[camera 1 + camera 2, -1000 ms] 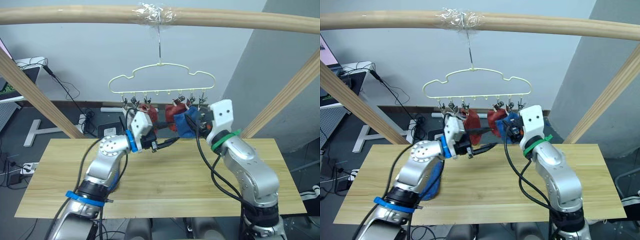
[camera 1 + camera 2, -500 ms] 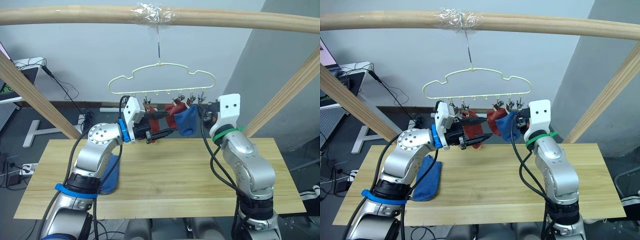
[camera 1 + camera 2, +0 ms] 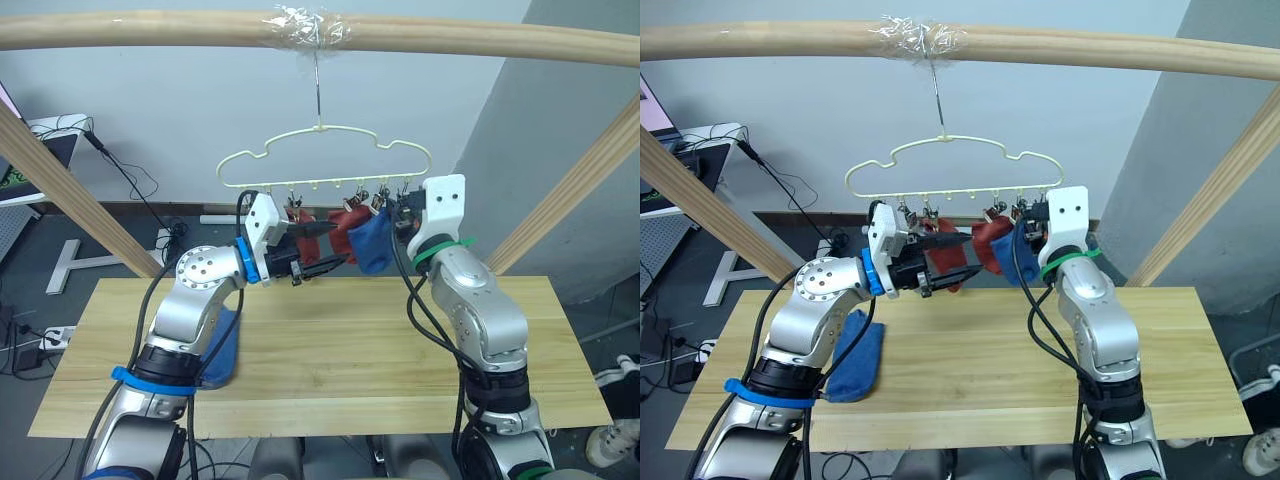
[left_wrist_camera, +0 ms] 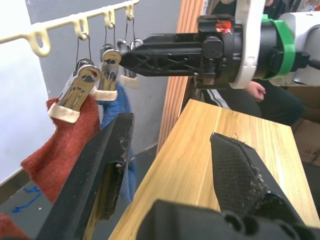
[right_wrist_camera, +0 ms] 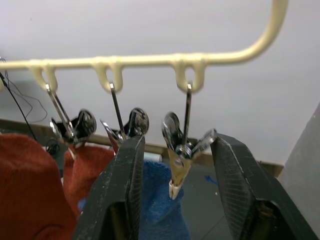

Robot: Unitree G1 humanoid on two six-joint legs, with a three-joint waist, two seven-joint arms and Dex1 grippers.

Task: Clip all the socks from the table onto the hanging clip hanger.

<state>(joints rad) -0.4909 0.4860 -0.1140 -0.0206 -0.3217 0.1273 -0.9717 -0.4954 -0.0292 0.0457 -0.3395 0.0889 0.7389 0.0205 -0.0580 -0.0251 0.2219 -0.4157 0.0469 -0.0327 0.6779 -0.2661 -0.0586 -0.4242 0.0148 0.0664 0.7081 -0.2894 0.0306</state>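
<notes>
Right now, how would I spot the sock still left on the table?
Start at the wooden table. Near its left end, below the left arm, lies a blue sock, flat on the planks. The other socks in view hang from the clip hanger.

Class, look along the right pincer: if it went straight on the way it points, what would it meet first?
Probably the empty clip hanging from the clip hanger, which sits between the open fingers of the right pincer. Depth is unclear; the blue sock hangs just beside it.
</notes>
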